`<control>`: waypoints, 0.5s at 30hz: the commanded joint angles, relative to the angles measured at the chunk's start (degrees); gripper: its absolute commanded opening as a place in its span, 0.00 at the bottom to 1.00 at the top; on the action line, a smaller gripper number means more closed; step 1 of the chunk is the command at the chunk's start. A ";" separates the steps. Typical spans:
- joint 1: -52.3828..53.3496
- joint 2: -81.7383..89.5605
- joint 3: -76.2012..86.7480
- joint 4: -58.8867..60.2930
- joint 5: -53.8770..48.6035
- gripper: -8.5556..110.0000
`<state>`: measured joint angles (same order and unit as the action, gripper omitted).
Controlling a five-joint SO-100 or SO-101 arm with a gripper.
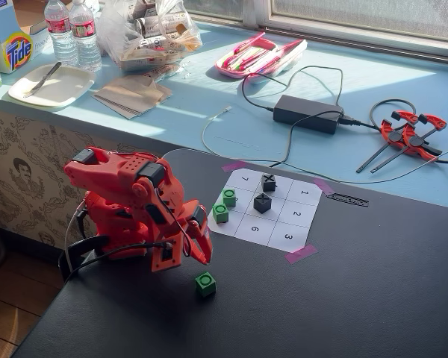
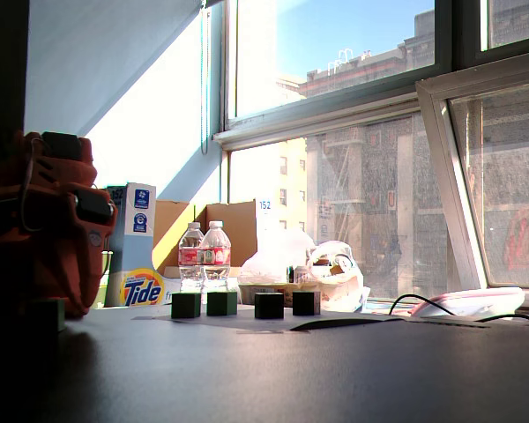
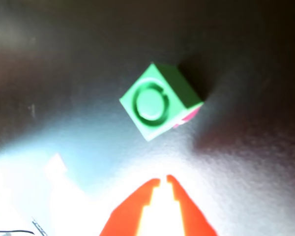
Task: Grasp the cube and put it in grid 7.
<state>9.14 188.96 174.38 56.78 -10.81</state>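
Three green cubes show in a fixed view: two sit on the white numbered sheet (image 1: 266,211), while the cube (image 1: 204,283) of the task lies alone on the dark bench (image 1: 343,298), off the sheet and toward the near edge. Grid 7 (image 1: 244,180) is the sheet's far-left corner cell in that view, bare, with the nearest green cube (image 1: 229,197) in the cell just below it and another (image 1: 221,213) in the next one down; two black cubes (image 1: 266,192) occupy the middle column. The red arm (image 1: 134,201) is folded low to the left of the sheet, its fingers (image 1: 203,256) pointing down at the bench just above the lone cube without touching it. From the wrist view the cube (image 3: 160,101) rests ring-side up, turned diagonally, a short gap ahead of the fingertips (image 3: 163,180), which are nearly together, only a thin slit between them, holding nothing.
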 commanded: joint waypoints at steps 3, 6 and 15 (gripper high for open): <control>1.41 0.18 -1.93 0.53 -0.26 0.07; 1.58 0.18 -6.94 3.25 -0.62 0.07; 8.09 -15.29 -29.53 4.83 -2.46 0.14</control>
<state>14.24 181.67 154.69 61.52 -13.10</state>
